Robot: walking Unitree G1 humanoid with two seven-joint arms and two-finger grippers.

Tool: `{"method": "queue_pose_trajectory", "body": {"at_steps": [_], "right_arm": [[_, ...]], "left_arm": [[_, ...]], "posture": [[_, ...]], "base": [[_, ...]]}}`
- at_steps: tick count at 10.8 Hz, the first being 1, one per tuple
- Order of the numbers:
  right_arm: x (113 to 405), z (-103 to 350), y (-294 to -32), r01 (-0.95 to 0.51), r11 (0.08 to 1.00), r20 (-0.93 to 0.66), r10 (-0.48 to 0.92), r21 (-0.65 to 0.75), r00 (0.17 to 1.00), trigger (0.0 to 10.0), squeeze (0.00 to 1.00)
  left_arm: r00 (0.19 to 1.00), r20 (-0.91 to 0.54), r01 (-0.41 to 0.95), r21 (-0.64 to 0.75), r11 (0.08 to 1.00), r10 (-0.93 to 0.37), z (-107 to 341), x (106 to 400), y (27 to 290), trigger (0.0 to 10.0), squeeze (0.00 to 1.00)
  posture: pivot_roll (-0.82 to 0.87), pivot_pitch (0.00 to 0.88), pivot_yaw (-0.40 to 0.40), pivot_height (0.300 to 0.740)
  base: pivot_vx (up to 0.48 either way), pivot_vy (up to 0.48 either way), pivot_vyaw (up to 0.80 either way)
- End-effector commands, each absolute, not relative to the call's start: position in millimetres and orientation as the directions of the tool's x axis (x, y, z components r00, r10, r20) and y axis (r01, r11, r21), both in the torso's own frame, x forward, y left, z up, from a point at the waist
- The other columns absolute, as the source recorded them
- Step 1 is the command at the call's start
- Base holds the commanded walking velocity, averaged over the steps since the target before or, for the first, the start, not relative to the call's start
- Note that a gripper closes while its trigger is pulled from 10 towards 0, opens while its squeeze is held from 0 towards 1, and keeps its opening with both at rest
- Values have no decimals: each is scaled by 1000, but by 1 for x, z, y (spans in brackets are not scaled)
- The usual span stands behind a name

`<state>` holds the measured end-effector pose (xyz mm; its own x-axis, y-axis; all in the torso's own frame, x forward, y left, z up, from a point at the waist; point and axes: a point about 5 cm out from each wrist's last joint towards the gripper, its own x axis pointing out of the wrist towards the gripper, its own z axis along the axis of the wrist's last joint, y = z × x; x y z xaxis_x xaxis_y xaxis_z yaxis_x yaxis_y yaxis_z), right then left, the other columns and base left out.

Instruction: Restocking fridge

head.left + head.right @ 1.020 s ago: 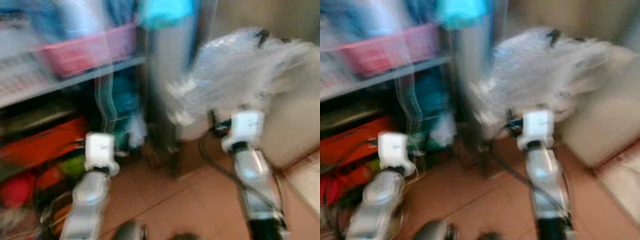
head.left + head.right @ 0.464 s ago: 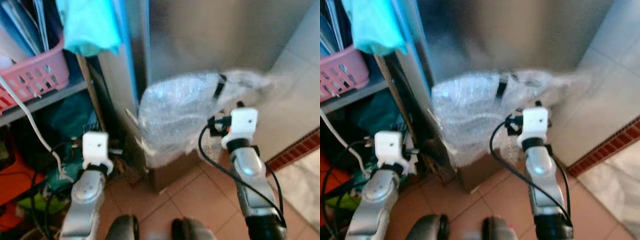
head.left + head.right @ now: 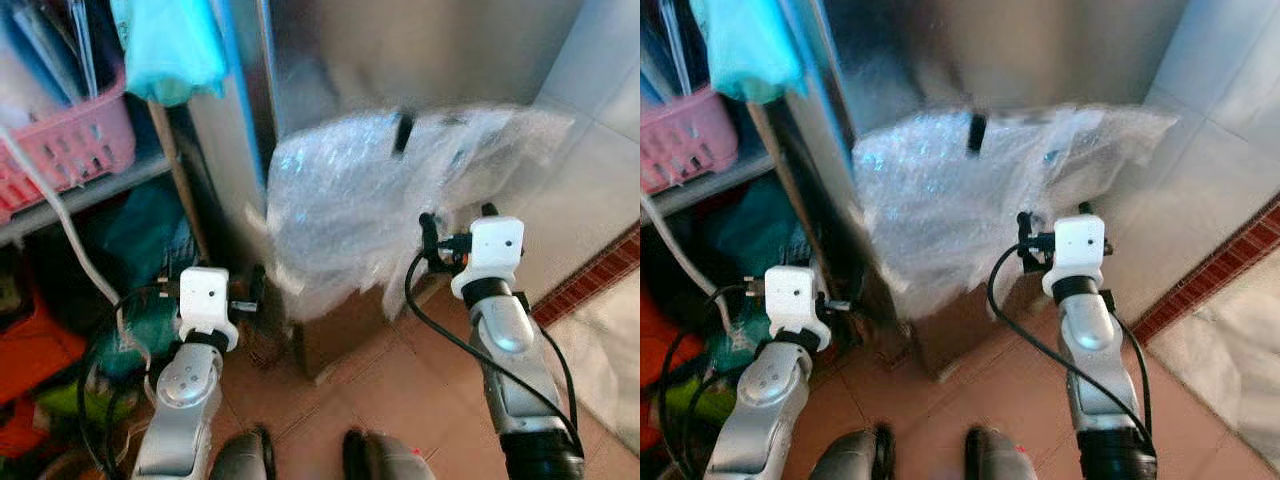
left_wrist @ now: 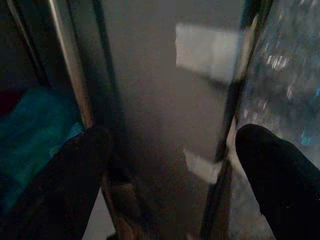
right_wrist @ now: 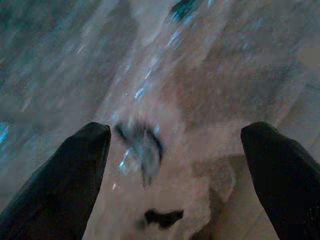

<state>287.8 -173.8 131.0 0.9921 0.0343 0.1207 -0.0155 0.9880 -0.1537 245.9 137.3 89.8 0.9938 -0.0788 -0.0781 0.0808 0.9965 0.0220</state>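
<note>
— Where are the grippers, and how do they stand?

— Both are held out in front of the robot, the right one higher. The left gripper (image 4: 170,165) has its two black fingers (image 4: 65,185) spread wide with nothing between them; the right gripper (image 5: 175,170) is just as wide and holds nothing either.

— What do the wrist cameras add?

— The left wrist view looks straight at the grey side of the fridge (image 3: 400,50) and its front corner edge, with something teal beside it and plastic glinting past the other finger. The right wrist view is close on the bubble wrap (image 3: 390,190), blurred, with small dark bits in it that I cannot make out.

— And the fridge relative to the grippers?

— From the head camera it rises at twelve o'clock of both, near. The bubble wrap bulges off its lower front, at eleven o'clock of the right gripper and two o'clock of the left.

— Further out?

— At ten o'clock of the left gripper, a shelf with a pink basket (image 3: 70,145) and a turquoise cloth (image 3: 170,50) hanging above. A brown box (image 3: 335,335) sits under the wrap on the tiled floor (image 3: 410,400).
</note>
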Motion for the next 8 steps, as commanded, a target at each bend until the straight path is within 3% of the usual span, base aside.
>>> {"method": "queue_pose_trajectory", "body": {"at_steps": [1, 8], "right_arm": [[287, 128, -173, -16, 989, 110, 32, -148, 993, 10000, 0], [292, 130, -172, -23, 992, 109, 37, -127, 993, 10000, 0]], "left_arm": [[995, -83, 67, 35, 997, -64, 90, 246, 141, 10000, 0], [997, -70, 47, 58, 997, -43, 94, 250, 143, 10000, 0]], "posture": [[-28, 124, 18, 740], [-26, 142, 25, 740]], "base": [[-281, 0, 0], [-265, 0, 0]]}}
